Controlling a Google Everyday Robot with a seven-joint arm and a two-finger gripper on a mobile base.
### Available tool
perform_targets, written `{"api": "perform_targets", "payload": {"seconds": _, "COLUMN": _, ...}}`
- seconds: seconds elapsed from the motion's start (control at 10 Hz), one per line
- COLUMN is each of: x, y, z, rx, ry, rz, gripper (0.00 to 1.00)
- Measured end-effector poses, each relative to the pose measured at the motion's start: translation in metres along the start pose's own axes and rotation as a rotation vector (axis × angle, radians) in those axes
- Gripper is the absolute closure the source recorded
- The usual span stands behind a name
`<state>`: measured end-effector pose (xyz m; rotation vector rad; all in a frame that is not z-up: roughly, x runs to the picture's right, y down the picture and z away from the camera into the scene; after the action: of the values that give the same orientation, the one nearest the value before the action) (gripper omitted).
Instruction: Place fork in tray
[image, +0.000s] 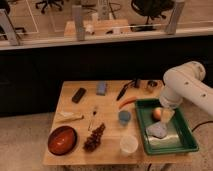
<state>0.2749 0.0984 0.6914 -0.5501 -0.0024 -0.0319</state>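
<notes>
Camera view: gripper hangs over the tray, jaws wide, apparently empty; it must cross to the fork, descend squarely, and pinch the thin shaft mid-length.

My gripper sat over the tray's far end, mostly hidden behind the arm; I couldn't make out the fork's tines.

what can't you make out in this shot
- gripper: camera view, over the tray's back end, mostly hidden by the white arm
- fork: camera view, on the table behind the pinecone, too thin to show its prongs
- small things at the table's back edge: too blurred to name
</notes>
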Motion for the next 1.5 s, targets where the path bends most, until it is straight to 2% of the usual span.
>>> {"api": "perform_targets", "payload": {"seconds": 0.1, "x": -0.006, "y": -0.007, "z": 0.001, "rx": 0.016, "ry": -0.017, "rz": -0.086, "gripper": 0.20}}
{"api": "perform_targets", "payload": {"seconds": 0.2, "x": -0.020, "y": -0.014, "z": 0.001, "rx": 0.040, "ry": -0.045, "rz": -0.200, "gripper": 0.20}}
{"api": "perform_targets", "payload": {"seconds": 0.5, "x": -0.078, "y": -0.026, "z": 0.006, "rx": 0.115, "ry": -0.158, "rz": -0.565, "gripper": 0.20}}
{"api": "perform_targets", "payload": {"seconds": 0.7, "x": -0.115, "y": -0.029, "z": 0.012, "rx": 0.153, "ry": -0.212, "rz": -0.720, "gripper": 0.20}}
{"api": "perform_targets", "payload": {"seconds": 0.9, "x": -0.153, "y": -0.032, "z": 0.021, "rx": 0.206, "ry": -0.272, "rz": -0.910, "gripper": 0.20}}
{"api": "perform_targets", "payload": {"seconds": 1.1, "x": -0.168, "y": -0.033, "z": 0.028, "rx": 0.229, "ry": -0.291, "rz": -0.988, "gripper": 0.20}}
{"api": "perform_targets", "payload": {"seconds": 1.5, "x": -0.169, "y": -0.033, "z": 0.028, "rx": 0.232, "ry": -0.291, "rz": -0.992, "gripper": 0.20}}
